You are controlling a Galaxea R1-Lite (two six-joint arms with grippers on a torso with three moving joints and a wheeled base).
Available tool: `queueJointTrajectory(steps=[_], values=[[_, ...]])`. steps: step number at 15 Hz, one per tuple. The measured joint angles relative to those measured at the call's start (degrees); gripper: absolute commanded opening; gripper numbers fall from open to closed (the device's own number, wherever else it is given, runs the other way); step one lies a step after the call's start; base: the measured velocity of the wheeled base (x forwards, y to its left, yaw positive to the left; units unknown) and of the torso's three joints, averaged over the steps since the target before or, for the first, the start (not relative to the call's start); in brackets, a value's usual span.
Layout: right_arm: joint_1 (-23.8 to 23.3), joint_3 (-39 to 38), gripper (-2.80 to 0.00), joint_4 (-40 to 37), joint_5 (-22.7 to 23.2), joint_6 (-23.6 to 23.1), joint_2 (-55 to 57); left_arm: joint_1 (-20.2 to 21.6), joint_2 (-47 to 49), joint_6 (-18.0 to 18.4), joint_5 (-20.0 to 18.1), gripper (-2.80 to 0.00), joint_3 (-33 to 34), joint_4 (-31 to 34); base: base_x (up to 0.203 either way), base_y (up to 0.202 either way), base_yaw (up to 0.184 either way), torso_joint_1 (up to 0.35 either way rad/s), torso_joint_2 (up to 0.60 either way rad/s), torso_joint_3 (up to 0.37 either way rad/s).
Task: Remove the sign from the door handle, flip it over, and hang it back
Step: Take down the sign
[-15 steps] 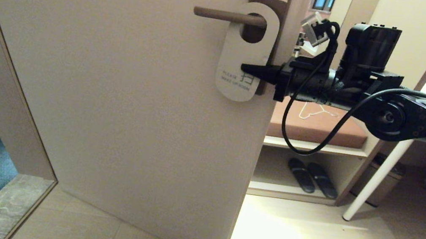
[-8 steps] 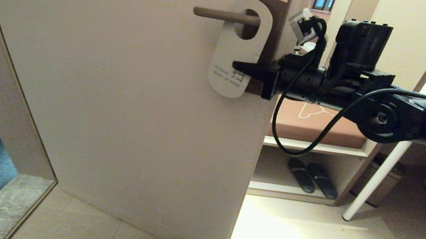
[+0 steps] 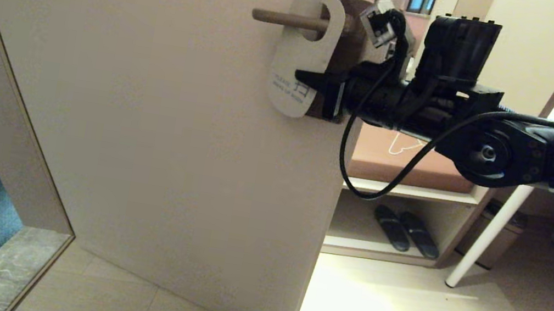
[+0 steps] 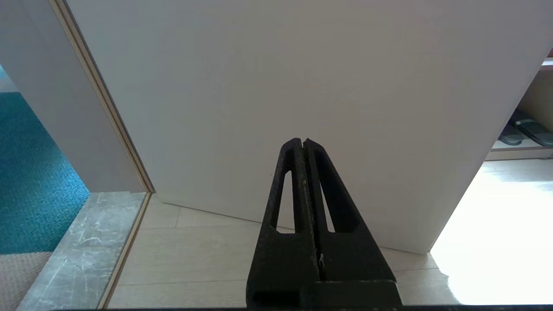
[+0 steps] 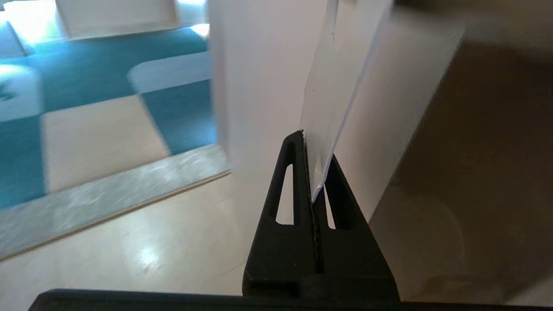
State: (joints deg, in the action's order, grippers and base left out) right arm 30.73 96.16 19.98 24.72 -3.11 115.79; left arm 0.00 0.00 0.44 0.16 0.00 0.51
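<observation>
On the door (image 3: 152,102) ahead of me, the door handle (image 3: 287,18) sticks out as a slim brown bar toward my left, and the sign (image 3: 305,48) hangs with its oval hole around that bar, partway along its length. I see the off-white face turned to me, with small dark lettering near its lower rounded end; the card leans a little, its lower end angled left. My right gripper (image 3: 305,78) reaches in from the right at about the sign's lower half, and its black fingers are clamped on the card's edge just beside the lettering. From the right wrist view I confirm it: the pale card (image 5: 332,103) is pinched between the two fingers (image 5: 298,172), standing up out of them edge-on, with the door's pale face behind and patterned blue carpet (image 5: 86,86) beyond the threshold.

My left gripper (image 4: 304,144) sits low and away from the handle, pointed at the bare lower part of the door, its fingers pressed together with nothing between them. Beyond the door's edge on the right I can see a pair of dark slippers (image 3: 401,230) on a low shelf and a white table leg (image 3: 487,233).
</observation>
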Motion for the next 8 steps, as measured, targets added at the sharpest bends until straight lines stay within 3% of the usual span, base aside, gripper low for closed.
queueJointTrajectory(steps=[8], values=[[3.88, 3.49, -2.8, 2.92, -6.25, 0.0, 1.39, 0.0, 0.0, -0.02, -0.01, -2.8, 0.0, -0.02, 0.0, 0.0, 0.0, 0.0, 0.0, 0.0]])
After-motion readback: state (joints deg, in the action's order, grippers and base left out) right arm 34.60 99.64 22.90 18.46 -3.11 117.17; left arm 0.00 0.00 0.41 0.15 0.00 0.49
